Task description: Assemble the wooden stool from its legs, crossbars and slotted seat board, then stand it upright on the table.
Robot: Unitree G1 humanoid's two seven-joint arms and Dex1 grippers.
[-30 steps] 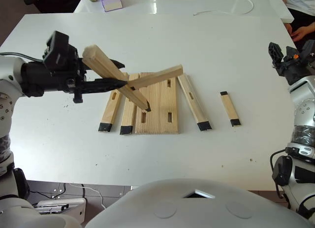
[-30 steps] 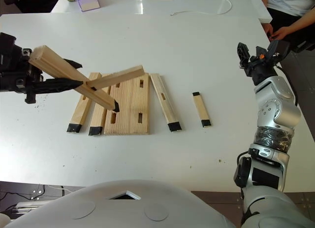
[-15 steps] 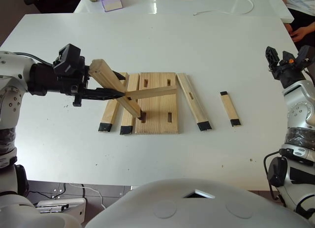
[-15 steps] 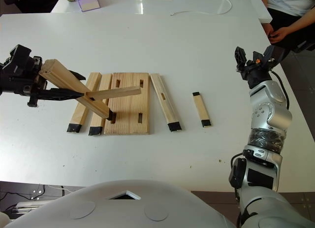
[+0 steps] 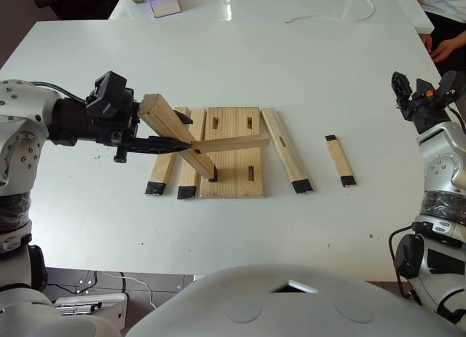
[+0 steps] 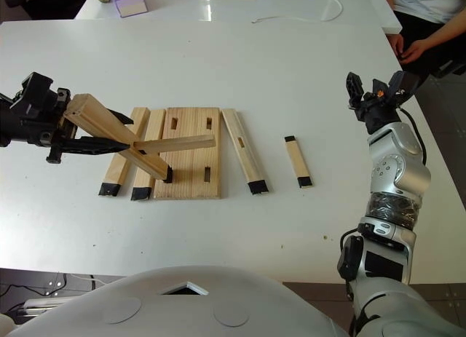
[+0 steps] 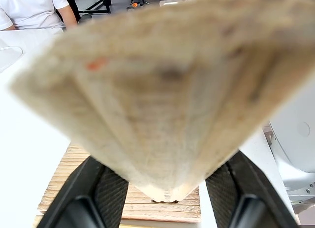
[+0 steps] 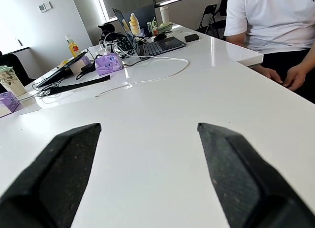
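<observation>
Here left gripper (image 5: 175, 141) clamps tilted leg (image 5: 163, 119) — foot at seat board (image 5: 237, 174) slot; right gripper (image 5: 419, 90) wide.

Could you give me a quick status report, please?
Left gripper shut on leg with crossbar attached, tilted, foot at near-left slot of board. Right gripper open, empty, raised by right edge of table. Loose legs flank the board.
</observation>
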